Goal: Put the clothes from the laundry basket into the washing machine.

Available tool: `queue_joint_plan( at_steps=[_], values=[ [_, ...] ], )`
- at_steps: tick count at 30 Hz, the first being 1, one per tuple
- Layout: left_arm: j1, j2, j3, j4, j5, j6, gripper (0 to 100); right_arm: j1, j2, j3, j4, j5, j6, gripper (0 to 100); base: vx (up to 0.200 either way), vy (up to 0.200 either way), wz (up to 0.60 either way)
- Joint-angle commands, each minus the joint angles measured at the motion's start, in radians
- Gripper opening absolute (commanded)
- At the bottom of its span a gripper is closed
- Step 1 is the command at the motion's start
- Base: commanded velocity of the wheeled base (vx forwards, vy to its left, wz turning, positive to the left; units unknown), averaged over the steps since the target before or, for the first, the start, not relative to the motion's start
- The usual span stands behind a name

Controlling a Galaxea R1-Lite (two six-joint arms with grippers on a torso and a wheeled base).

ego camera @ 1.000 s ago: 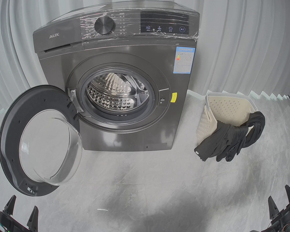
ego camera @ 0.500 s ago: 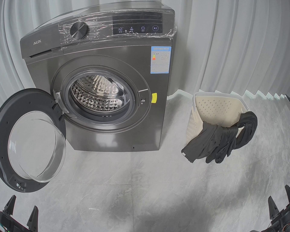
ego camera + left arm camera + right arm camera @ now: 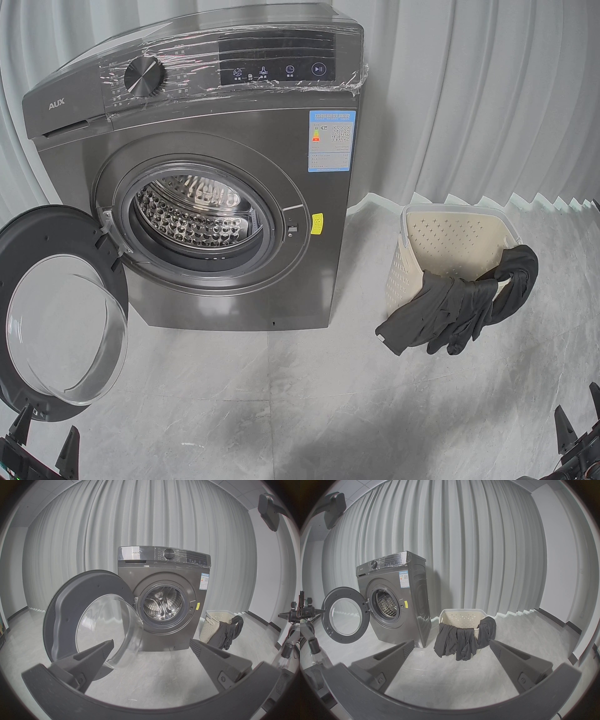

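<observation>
Head view: washing machine (image 3: 206, 206), grey, front-loading, its door (image 3: 59, 325) swung wide open toward the robot's left. Laundry basket (image 3: 464, 215), cream, stood on the floor near the machine, on the robot's right, with dark clothes (image 3: 453, 306) draped over its near rim. Left gripper (image 3: 49, 422) and right gripper (image 3: 576, 400) sat low, well apart from both. Left wrist view: left gripper spread wide, nothing held. Right wrist view: right gripper likewise spread, nothing held, facing the basket.
</observation>
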Motion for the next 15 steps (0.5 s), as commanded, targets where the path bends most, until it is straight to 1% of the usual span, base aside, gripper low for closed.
queue_joint_plan(
  at_steps=[1, 15],
  values=[
    [0.000, -0.016, 0.018, 0.000, 0.001, -0.001, 100, 0.001, -0.014, 0.018, 0.000, 0.000, -0.001, 100, 0.000, 0.000, 0.00],
    [0.000, -0.016, 0.018, 0.000, 0.001, -0.001, 100, 0.001, -0.014, 0.018, 0.000, 0.000, -0.001, 100, 0.000, -0.200, 0.00]
  ],
)
